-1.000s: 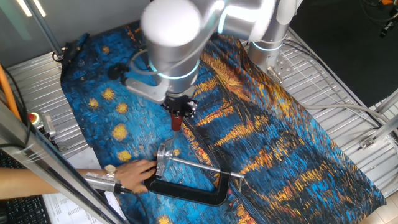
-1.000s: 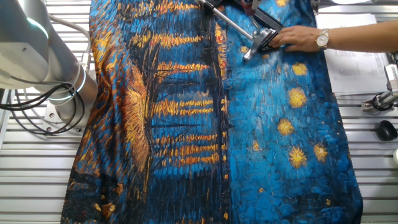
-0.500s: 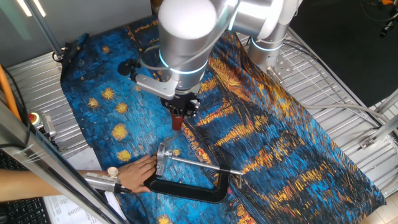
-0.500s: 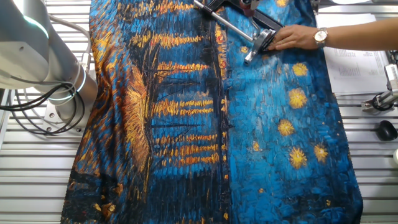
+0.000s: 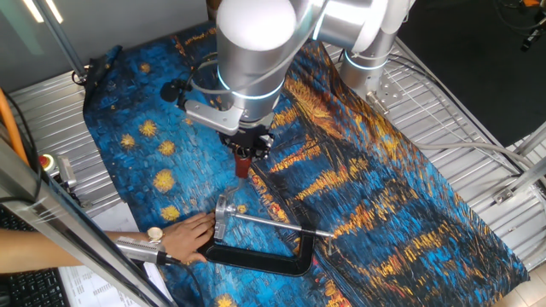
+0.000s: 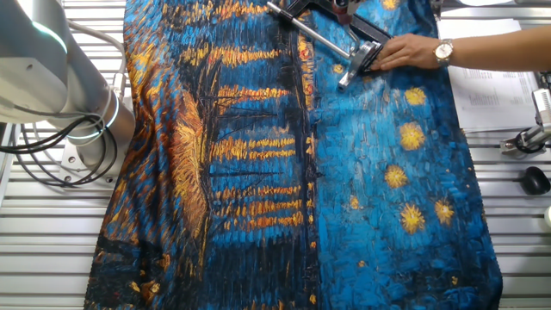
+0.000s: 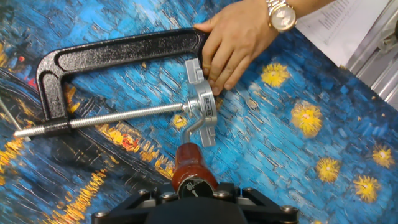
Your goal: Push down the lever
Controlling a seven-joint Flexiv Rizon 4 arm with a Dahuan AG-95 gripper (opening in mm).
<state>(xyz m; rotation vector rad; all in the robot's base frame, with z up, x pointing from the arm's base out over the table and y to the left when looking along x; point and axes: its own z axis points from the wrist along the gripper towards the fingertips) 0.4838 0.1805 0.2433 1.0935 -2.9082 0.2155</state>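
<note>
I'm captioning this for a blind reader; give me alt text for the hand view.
A reddish-brown-knobbed lever rises toward the camera from a silver bracket on a black C-clamp, which a person's hand steadies on a blue starry cloth.

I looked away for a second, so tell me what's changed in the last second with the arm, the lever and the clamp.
The arm swung a little to the right in one fixed view, mostly in the first half second, while the gripper stayed over the lever, whose knob remains raised. Nothing was visibly gripped or let go. The person's hand kept holding the black clamp on the cloth; the clamp and its threaded rod barely moved.
</note>
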